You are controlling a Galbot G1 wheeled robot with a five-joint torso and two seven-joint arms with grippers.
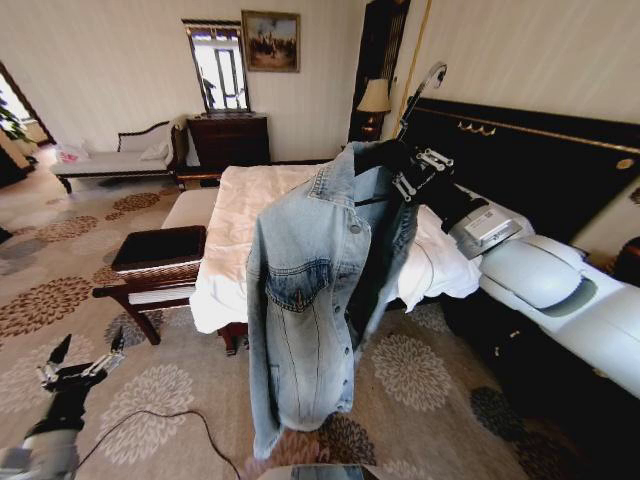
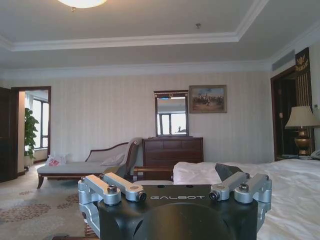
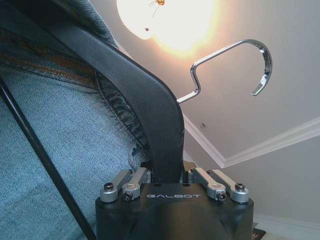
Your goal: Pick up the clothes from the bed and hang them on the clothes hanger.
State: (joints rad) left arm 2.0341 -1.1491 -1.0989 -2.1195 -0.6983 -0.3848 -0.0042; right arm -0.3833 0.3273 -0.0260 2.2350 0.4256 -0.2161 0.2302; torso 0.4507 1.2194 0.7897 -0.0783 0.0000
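Note:
The light blue denim jacket hangs in the air on the black clothes hanger, in front of the bed's foot corner. The hanger's silver hook points up. My right gripper is shut on the hanger's shoulder, which the right wrist view shows as a black bar clamped between the fingers, with the hook above and denim beside it. The bed with white sheets lies behind. My left gripper is open and empty, low at the left over the carpet.
A dark bench stands at the bed's foot. A wooden dresser and a chaise line the far wall. The black headboard is on the right. A thin cable lies on the patterned carpet.

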